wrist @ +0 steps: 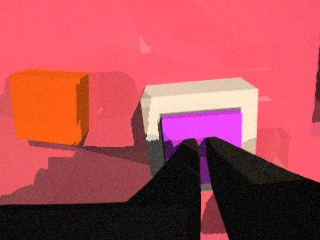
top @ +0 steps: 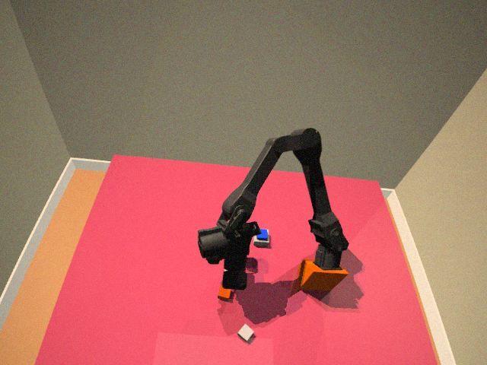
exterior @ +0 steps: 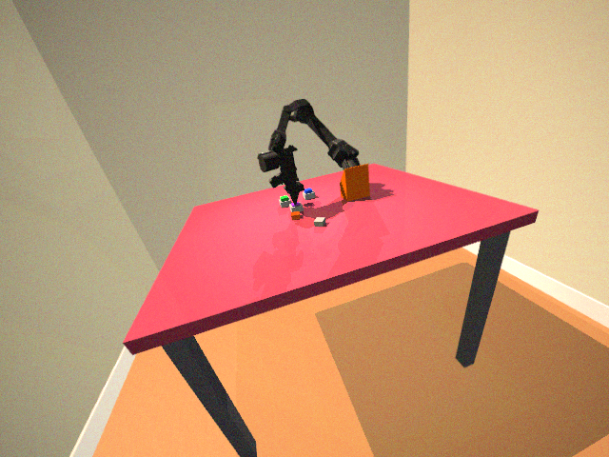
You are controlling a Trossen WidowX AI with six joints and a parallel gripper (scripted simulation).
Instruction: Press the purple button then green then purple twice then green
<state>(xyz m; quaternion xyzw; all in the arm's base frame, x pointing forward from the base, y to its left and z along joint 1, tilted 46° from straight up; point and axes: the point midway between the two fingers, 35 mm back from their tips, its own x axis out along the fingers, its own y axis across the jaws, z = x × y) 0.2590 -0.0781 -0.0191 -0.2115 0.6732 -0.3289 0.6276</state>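
Note:
The purple button (wrist: 212, 124) (exterior: 295, 204) sits in a pale housing (wrist: 200, 95) on the red table (top: 137, 236) (exterior: 393, 221). My gripper (wrist: 200, 148) (top: 234, 284) (exterior: 295, 199) is shut, and its fingertips rest on the near part of the purple cap. In the top view the gripper hides this button. The green button (exterior: 284, 198) stands just to the left of it in the exterior view. It does not show in the other two views.
A blue button (top: 262, 234) (exterior: 308, 190) stands behind the gripper. A small orange block (wrist: 47, 107) (top: 224, 292) (exterior: 295, 215) lies close beside the purple button. A grey block (top: 246, 332) (exterior: 320, 222) lies nearer the front. The arm's orange base (top: 320, 277) (exterior: 355, 183) stands to the right.

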